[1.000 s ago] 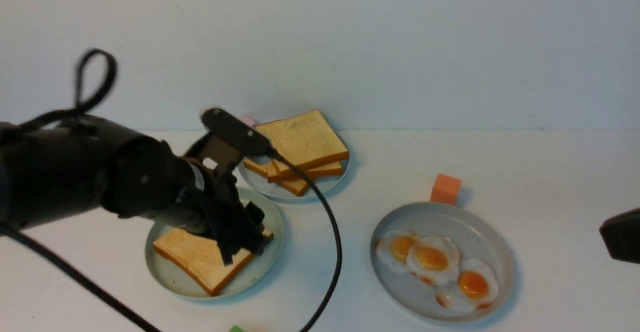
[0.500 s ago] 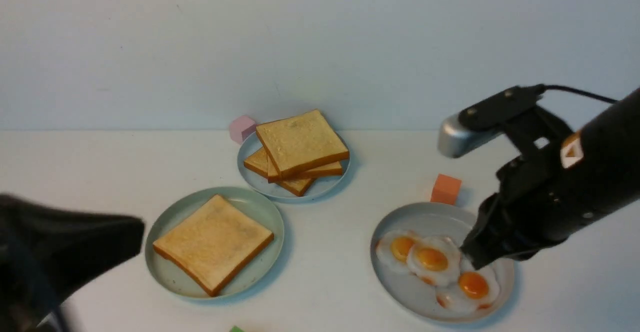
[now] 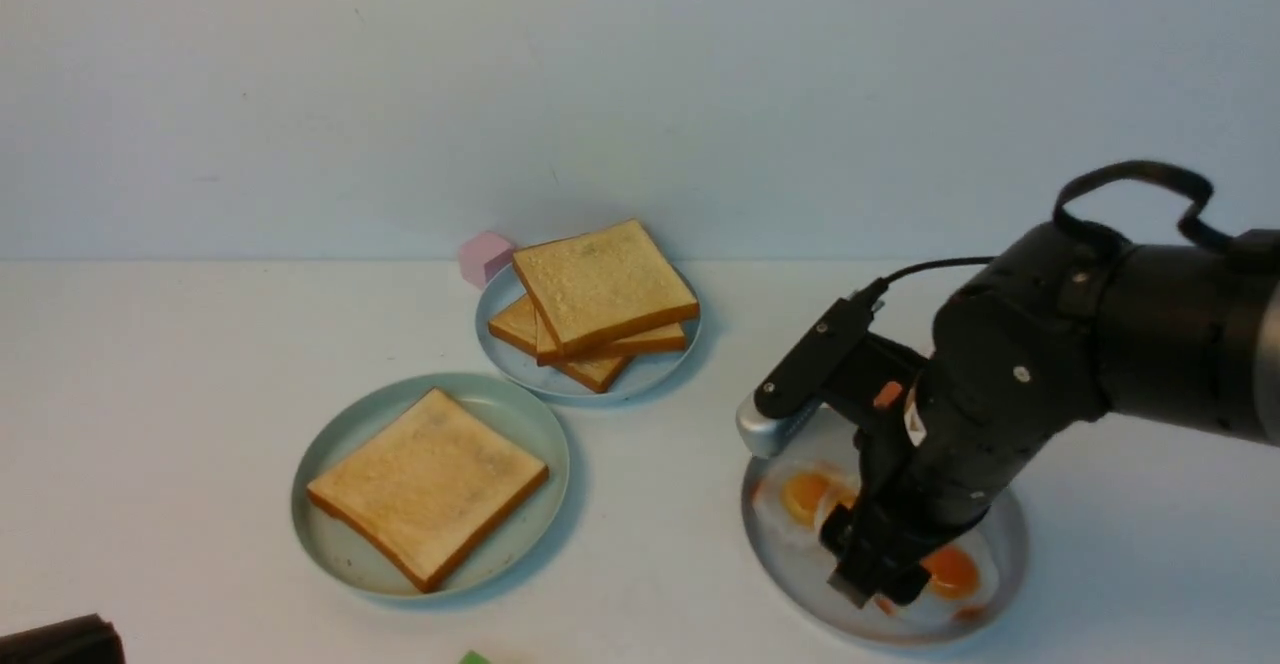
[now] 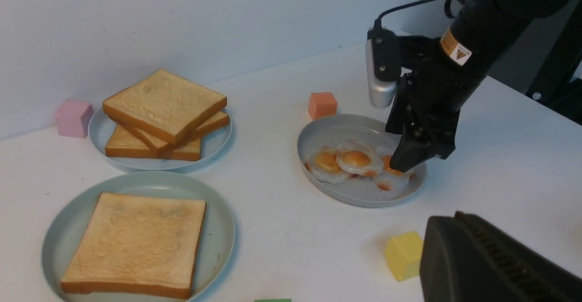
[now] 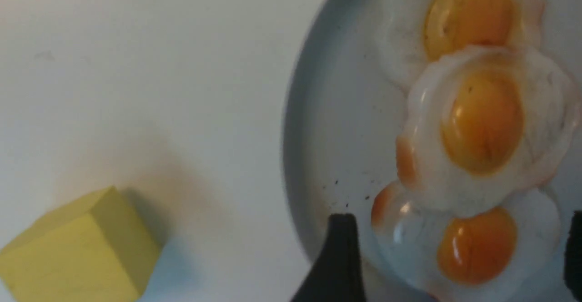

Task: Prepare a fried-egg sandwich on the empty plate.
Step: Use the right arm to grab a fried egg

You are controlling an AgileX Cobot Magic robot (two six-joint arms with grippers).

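Toast, square and golden-brown (image 3: pixel 428 484), lies alone on your round pale mint-green plate (image 3: pixel 345 559); your left claw (image 4: pixel 459 220) has since withdrawn, pressed together. Your right claw (image 3: pixel 868 584) has swung over the white, orange-yolked fried eggs (image 5: pixel 484 122) and spread wide, so the filling likely comes next.
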